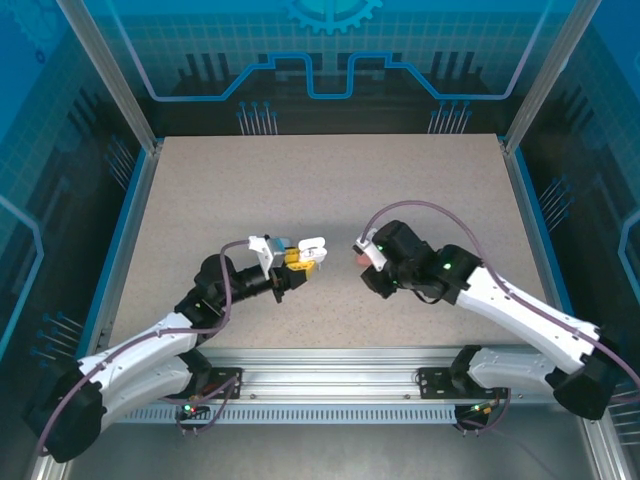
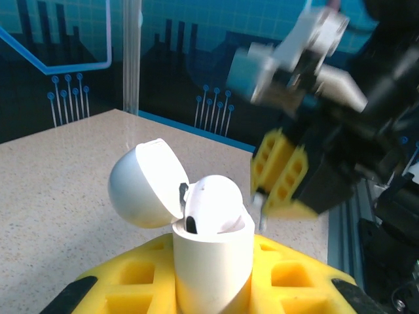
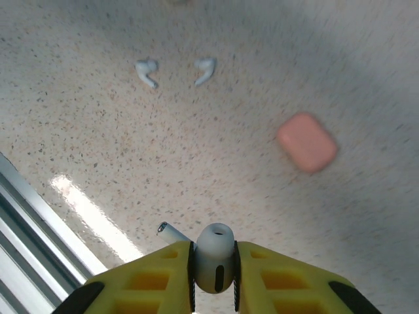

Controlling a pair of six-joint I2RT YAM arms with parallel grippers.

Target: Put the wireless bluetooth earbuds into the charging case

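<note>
L gripper [image 1: 298,262] clamps open white charging case [image 2: 211,255], lid tipped back. R gripper [image 3: 215,280] pinches white earbud [image 3: 215,254]; 2 more earbuds [image 3: 146,70] & pink case [image 3: 306,141] lie on tabletop [image 3: 98,150].

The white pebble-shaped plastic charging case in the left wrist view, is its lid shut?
No, the white plastic charging case between the yellow fingers has its rounded lid hinged open to the left.

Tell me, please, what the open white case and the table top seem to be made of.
The white case looks like smooth, glossy hard plastic, with soft highlights on its rounded lid. The table top seems a speckled beige laminate or composite, slightly glossy where light streaks it.
</note>
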